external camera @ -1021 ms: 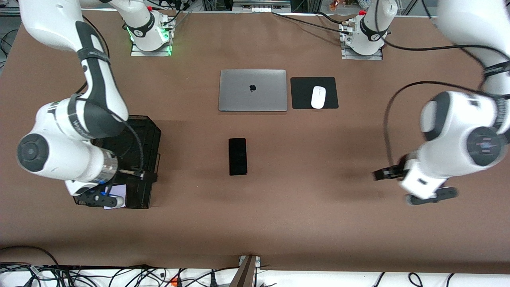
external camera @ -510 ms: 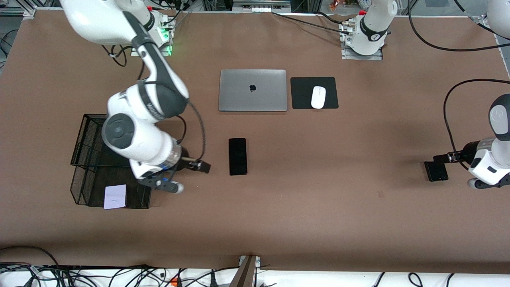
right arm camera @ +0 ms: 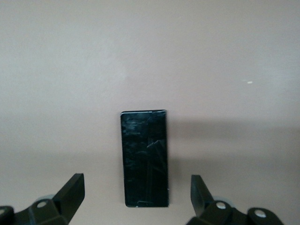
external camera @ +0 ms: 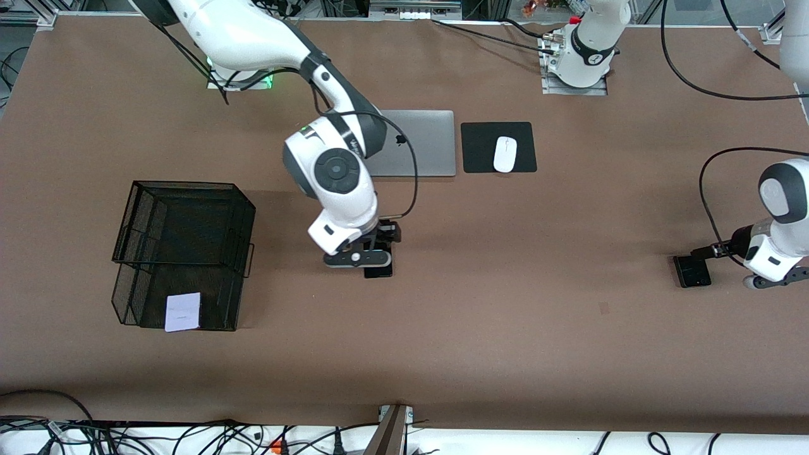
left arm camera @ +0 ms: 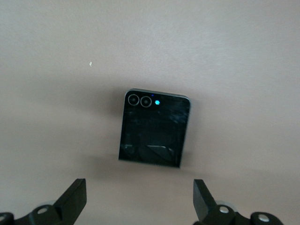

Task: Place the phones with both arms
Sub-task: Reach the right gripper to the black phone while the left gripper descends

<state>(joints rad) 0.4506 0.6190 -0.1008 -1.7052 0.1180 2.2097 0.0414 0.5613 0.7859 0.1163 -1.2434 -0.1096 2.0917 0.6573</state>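
The long slim black phone lies mid-table; in the right wrist view it lies flat, with one end between my open fingers. My right gripper hangs open and empty over it. The small black folded phone lies flat at the left arm's end of the table. My left gripper is open and empty just beside it, not touching. A pale white-lavender paper label is on the near side of the black mesh tray.
A closed silver laptop, partly hidden by the right arm, lies farther from the front camera than the long phone. A white mouse sits on a black pad beside it. Cables run along the table's nearest edge.
My right arm swung from the mesh tray to over the long black phone. My left arm moved toward its end of the table, where the folded phone now lies.
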